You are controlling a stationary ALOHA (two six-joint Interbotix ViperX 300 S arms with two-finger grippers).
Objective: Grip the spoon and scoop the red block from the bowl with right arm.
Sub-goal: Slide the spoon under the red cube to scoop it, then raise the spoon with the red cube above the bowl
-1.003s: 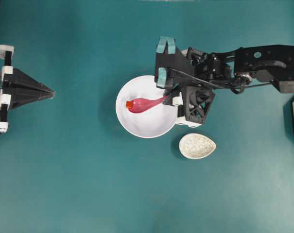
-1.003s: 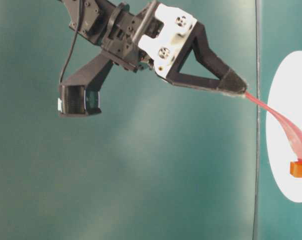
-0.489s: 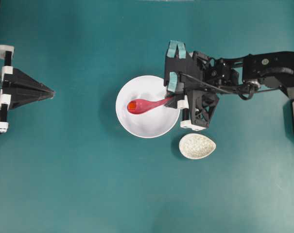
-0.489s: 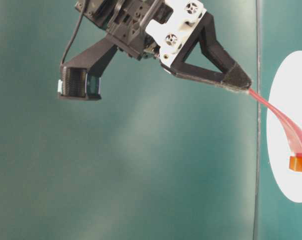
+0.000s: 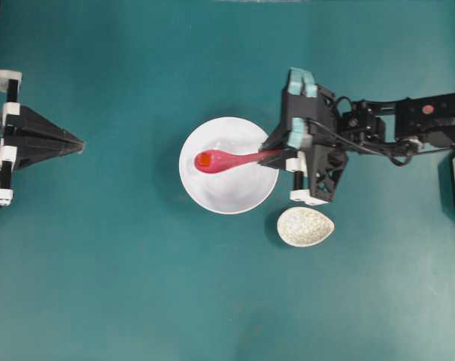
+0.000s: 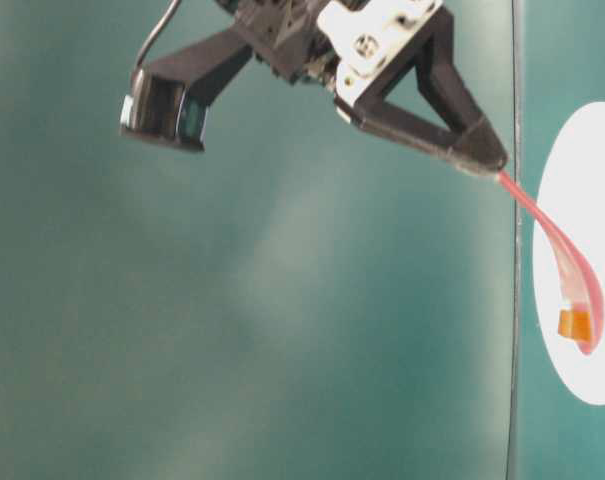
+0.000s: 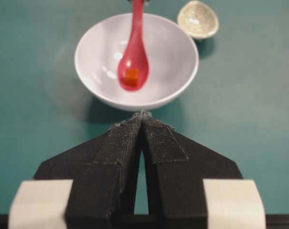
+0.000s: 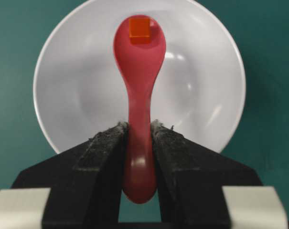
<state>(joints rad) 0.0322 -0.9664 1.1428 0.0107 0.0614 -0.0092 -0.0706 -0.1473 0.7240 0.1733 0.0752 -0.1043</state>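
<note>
Bowl [image 5: 229, 197]: landmark, white, on the surface.
Right gripper [image 8: 139, 143]: at bowl's rim, clamped on spoon handle.
Spoon [image 8: 140, 62]: scoop over bowl; keep level while lifting.
Block [image 8: 139, 27]: in scoop's tip; tilting risks spill.

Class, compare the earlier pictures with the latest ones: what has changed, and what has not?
The right gripper turned a little almost in place, tilting the spoon; the red block, earlier at the scoop's tip, now sits inside it. The grip on the handle, the bowl, the spoon rest and the left gripper stayed as they were.
</note>
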